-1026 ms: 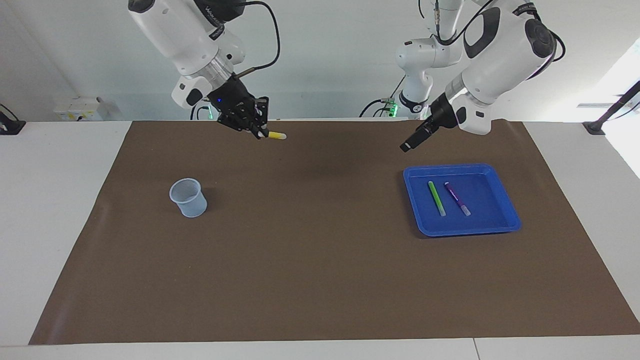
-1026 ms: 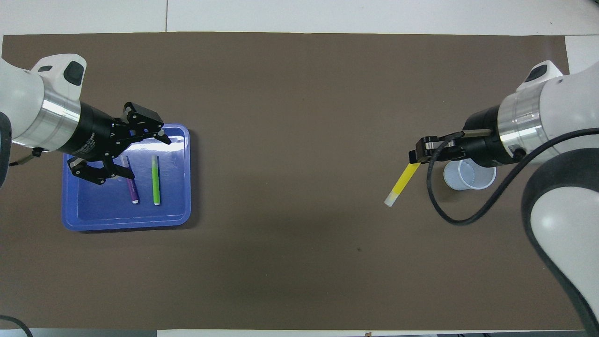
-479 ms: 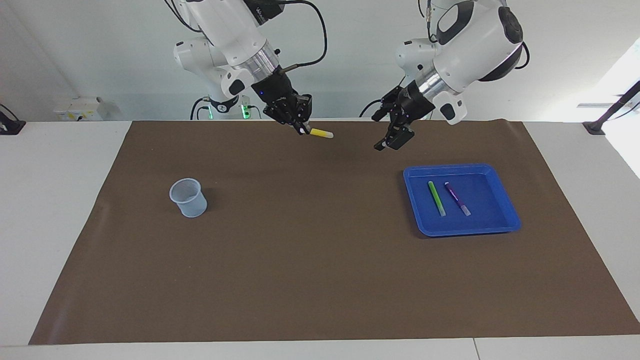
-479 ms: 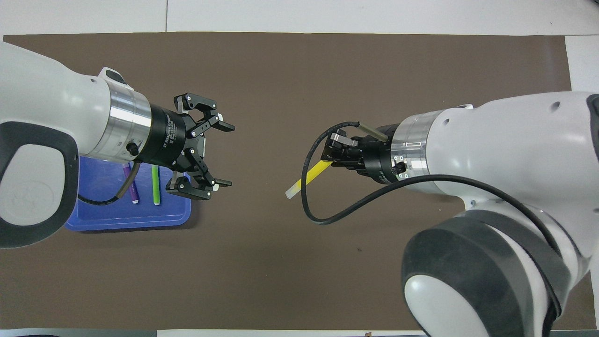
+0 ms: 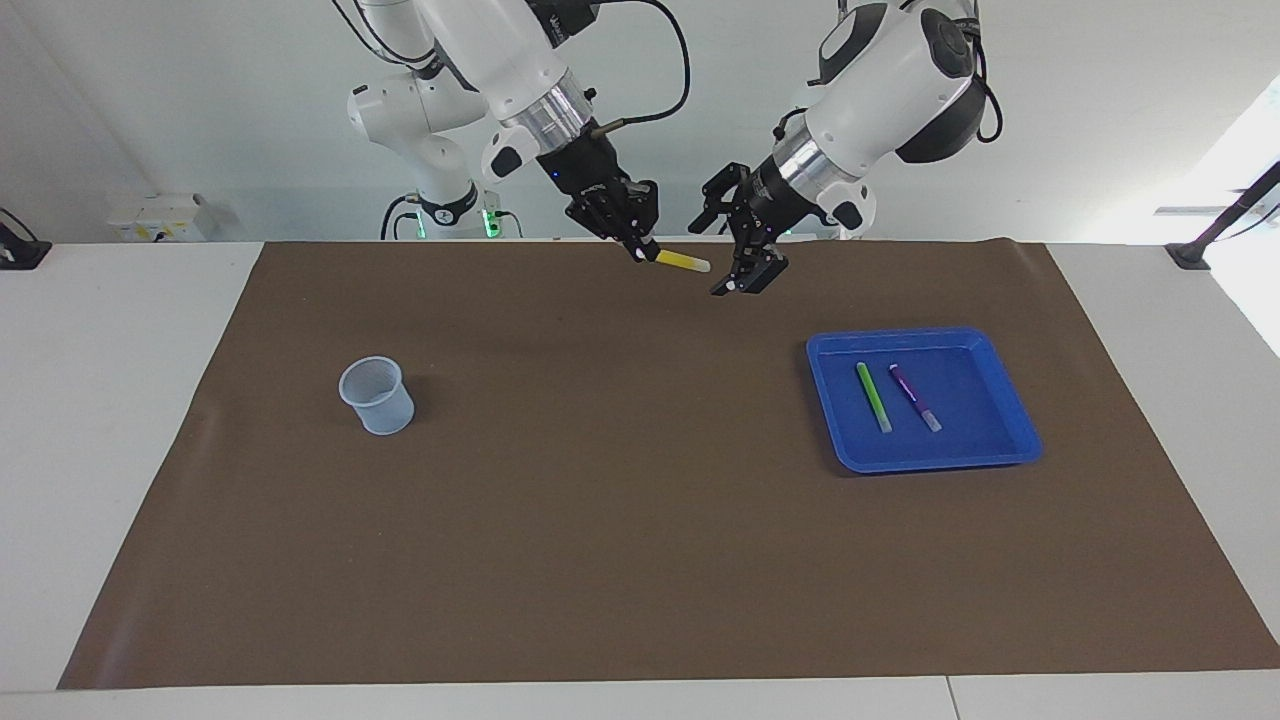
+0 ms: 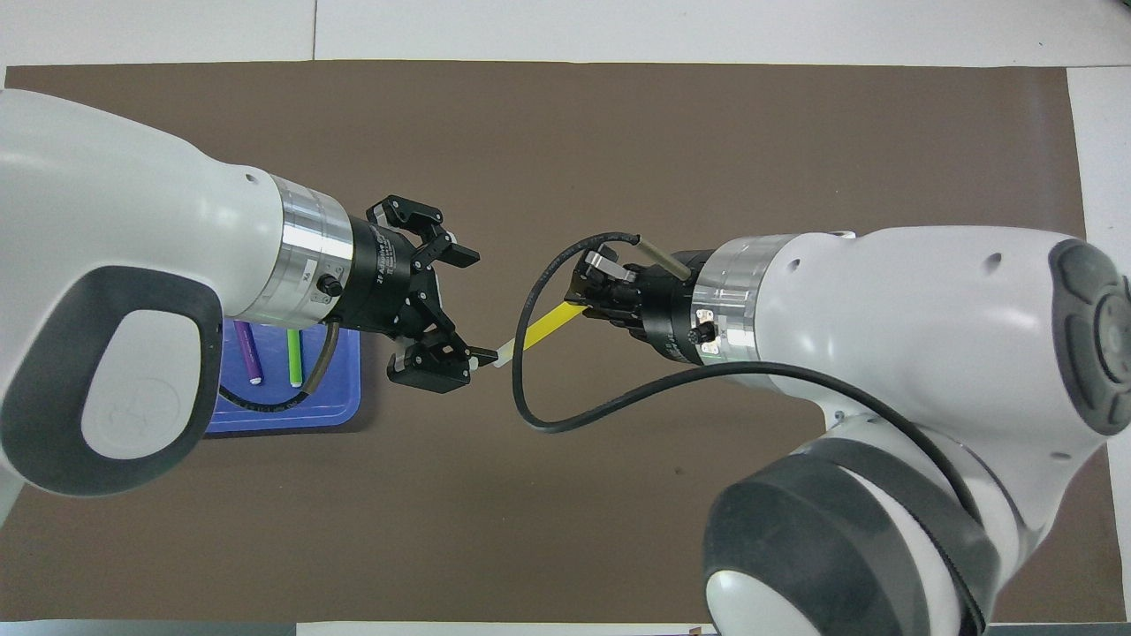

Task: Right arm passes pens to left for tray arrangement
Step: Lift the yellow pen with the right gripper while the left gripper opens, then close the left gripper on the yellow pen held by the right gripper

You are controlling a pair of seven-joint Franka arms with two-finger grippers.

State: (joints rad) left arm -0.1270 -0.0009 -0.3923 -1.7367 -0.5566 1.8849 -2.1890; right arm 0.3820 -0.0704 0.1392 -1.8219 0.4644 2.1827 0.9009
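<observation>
My right gripper (image 5: 640, 250) is shut on the yellow pen (image 5: 683, 262) and holds it in the air over the middle of the mat, pale end toward the left arm. It also shows in the overhead view (image 6: 590, 299), with the pen (image 6: 543, 327). My left gripper (image 5: 718, 258) is open, in the air just beside the pen's pale end; in the overhead view (image 6: 470, 306) that end lies by one fingertip (image 6: 482, 356). The green pen (image 5: 873, 397) and the purple pen (image 5: 915, 397) lie side by side in the blue tray (image 5: 920, 335).
A small translucent bluish cup (image 5: 377, 396) stands on the brown mat (image 5: 620, 520) toward the right arm's end. In the overhead view my right arm hides it, and my left arm covers much of the tray (image 6: 265, 420).
Both grippers have moved toward the table's middle and closed in on each other. The right one carried the yellow pen along; the left one left the tray, open, and now stands at the pen's pale end.
</observation>
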